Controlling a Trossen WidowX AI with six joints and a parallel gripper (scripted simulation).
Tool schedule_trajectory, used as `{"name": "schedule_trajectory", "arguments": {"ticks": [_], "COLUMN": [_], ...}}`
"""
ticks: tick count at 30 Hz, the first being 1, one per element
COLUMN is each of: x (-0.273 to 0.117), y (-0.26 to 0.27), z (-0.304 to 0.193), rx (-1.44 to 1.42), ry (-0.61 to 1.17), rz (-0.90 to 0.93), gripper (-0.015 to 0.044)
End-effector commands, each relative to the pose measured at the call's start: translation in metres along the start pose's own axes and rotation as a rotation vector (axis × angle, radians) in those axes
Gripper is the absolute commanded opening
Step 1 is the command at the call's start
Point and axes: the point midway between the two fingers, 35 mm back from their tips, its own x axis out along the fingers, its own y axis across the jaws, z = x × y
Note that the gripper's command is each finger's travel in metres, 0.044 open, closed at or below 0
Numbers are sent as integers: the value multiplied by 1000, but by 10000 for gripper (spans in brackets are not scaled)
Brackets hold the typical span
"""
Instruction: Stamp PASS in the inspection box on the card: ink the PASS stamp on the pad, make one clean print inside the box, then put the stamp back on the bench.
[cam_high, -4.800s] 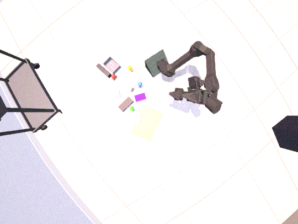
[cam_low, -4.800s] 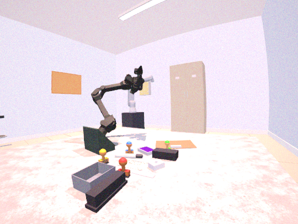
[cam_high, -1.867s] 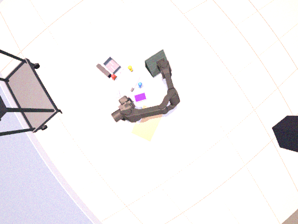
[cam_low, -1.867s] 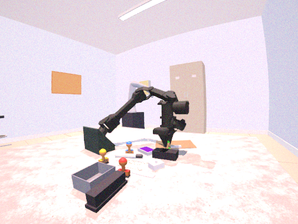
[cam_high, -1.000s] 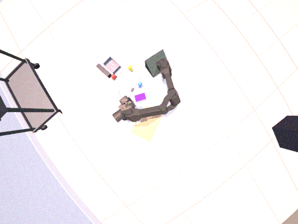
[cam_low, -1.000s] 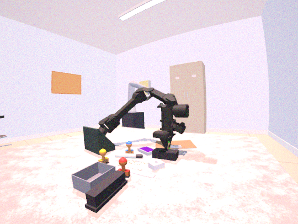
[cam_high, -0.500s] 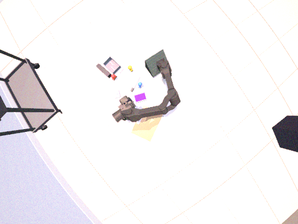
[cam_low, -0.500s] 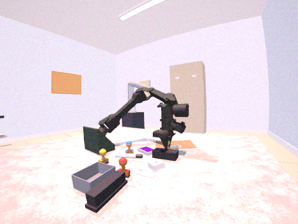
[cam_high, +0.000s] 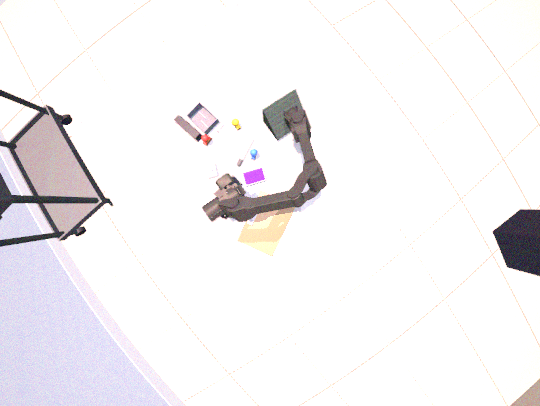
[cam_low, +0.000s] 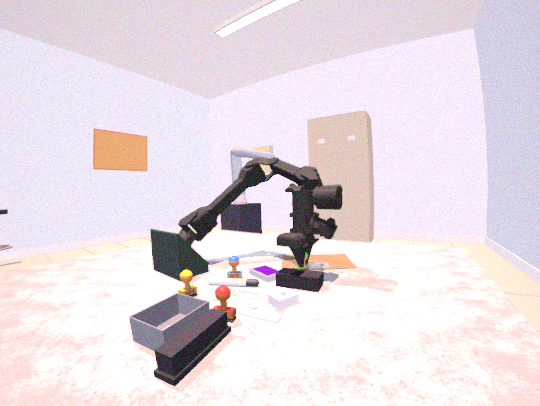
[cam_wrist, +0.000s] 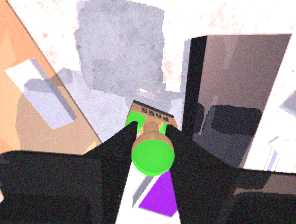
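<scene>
My gripper (cam_low: 304, 265) (cam_wrist: 151, 127) is shut on the green stamp (cam_wrist: 153, 157), which stands upright between the fingertips at bench level; only bits of its green show in the exterior view. Dark lettering shows on its base in the wrist view, too coarse to read surely. The ink pad (cam_high: 254, 176) (cam_low: 264, 270) (cam_wrist: 161, 198), purple in a pale case, lies close beside the stamp. The white card (cam_low: 272, 317) lies flat in front of the pad in the exterior view; its inspection box cannot be made out. In the top view the arm hides the gripped stamp.
A dark flat-topped block (cam_low: 300, 281) (cam_wrist: 240, 75) stands right beside the gripper. An orange sheet (cam_high: 265, 235) (cam_low: 340, 261) lies on its other side. A blue stamp (cam_high: 254, 153), yellow stamp (cam_high: 236, 123), red stamp (cam_low: 223, 298), marker (cam_low: 232, 283), white block (cam_low: 283, 299) and grey tray (cam_low: 148, 331) stand around.
</scene>
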Motion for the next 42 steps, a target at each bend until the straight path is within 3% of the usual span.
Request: {"name": "schedule_trajectory", "arguments": {"ticks": [1,42], "x": [-2,-22], "y": [0,0], "z": [1,2], "rx": [-4,-4], "ry": [0,0], "rz": [-3,-6], "gripper": [0,0]}}
